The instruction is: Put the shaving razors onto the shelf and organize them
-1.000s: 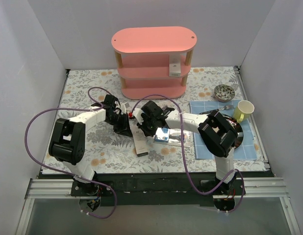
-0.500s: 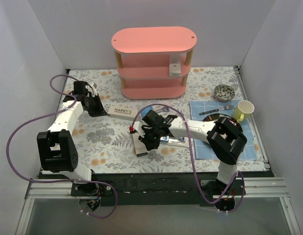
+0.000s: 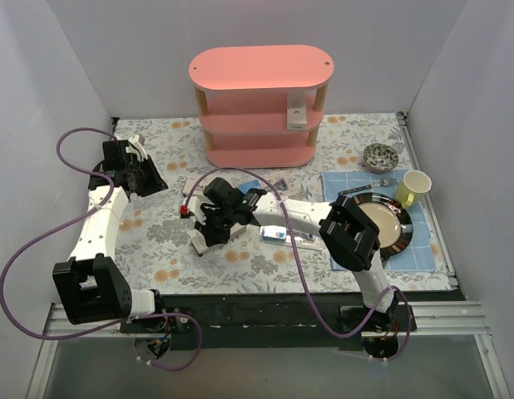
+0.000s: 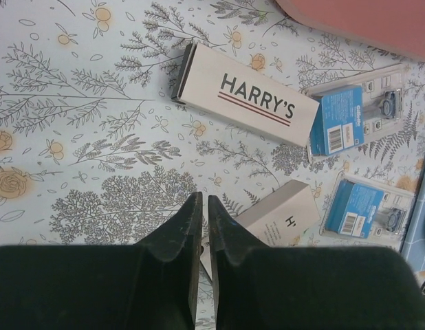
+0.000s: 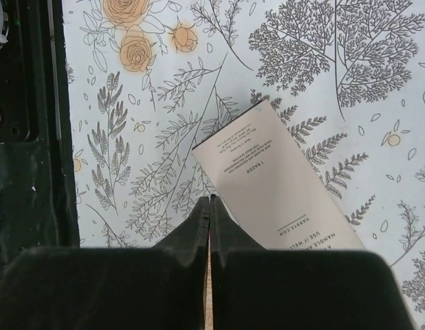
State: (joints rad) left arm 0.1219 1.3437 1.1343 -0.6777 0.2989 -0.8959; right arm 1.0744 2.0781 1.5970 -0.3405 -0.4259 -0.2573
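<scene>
L arm (image 3: 99,223) is stretched long up the left side of the table, wrist near the far-left corner. L gripper (image 4: 204,199) is tipped down over the floral cloth (image 4: 95,137). Jaws are nearly together, only a thin slit, nothing in them.

- Straight ahead of the tips, well apart: logo box (image 4: 247,103), flat and slanted, "HARRY'S" face up.
- Just right of the tips, partly hid behind the right-hand finger: 2nd box (image 4: 281,216), flat, only an "H" showing.
- Further right, 2 blister packs w/ blue cards. Far pack (image 4: 353,117) sits at the logo box's end. Near pack (image 4: 367,210) sits beside the 2nd box, apart from it.
- Ahead-right, past all of these: shelf (image 4: 364,17), only its pink edge in this view.

R arm (image 3: 294,214) has its elbow bent by the plate (image 3: 390,220), forearm laid across mid-table toward the left, wrist low. R gripper (image 5: 210,201) jaws are pressed fully together, empty, tips aimed at the cloth.

Print box (image 5: 281,182) lies flat just ahead-right of the tips, small-print face up, its long edge right at them. Contact: can't tell. Can't tell either if it's the 2nd box again.

Far beyond both grippers, shelf box (image 3: 297,112) lies flat at the right end of the mid tier.
</scene>
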